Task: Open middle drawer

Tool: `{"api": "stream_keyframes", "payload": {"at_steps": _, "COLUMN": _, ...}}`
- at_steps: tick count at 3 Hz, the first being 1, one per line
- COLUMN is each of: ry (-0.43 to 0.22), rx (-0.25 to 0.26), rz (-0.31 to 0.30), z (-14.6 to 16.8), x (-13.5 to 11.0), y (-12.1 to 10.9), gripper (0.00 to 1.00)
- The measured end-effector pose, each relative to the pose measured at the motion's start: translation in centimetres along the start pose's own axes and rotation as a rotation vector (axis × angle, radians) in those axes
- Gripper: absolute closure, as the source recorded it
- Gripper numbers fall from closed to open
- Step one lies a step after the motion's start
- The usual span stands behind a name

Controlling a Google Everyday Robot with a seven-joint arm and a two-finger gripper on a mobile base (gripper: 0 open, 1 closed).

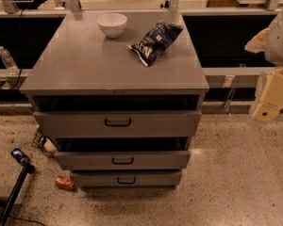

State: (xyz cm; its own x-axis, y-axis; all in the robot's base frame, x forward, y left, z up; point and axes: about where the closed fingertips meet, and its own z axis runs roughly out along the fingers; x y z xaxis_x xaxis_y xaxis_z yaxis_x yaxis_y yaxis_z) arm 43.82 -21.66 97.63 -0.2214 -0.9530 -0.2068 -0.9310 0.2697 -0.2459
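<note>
The grey cabinet [85,65] stands in the middle of the camera view with three drawers in its front. The middle drawer [85,160] is a shallow grey front with a small black pull [122,161]. It juts forward, with a dark gap above it. The taller top drawer [75,124] above it also stands out a little. The lowest drawer [99,179] sits below. My gripper [265,108], cream-coloured, hangs at the right edge of the view, well to the right of the cabinet and apart from every drawer.
A white bowl [112,24] and a dark blue chip bag [154,42] lie on the cabinet top. A water bottle [7,60] stands on the left ledge. On the floor at left are an orange can [64,182], a blue can [19,155] and a black pole [12,197].
</note>
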Motion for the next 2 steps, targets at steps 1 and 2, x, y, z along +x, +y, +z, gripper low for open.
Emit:
{"api": "stream_keyframes", "payload": {"at_steps": 1, "ry": -0.006, "rx": 0.000, "rz": 0.004, "z": 0.2, "x": 0.0, "y": 0.0, "gripper": 0.00}}
{"api": "stream_keyframes", "payload": {"at_steps": 2, "ry": -0.065, "rx": -0.006, "rz": 0.037, "z": 2.3, "x": -0.4, "y": -0.1, "gripper": 0.00}}
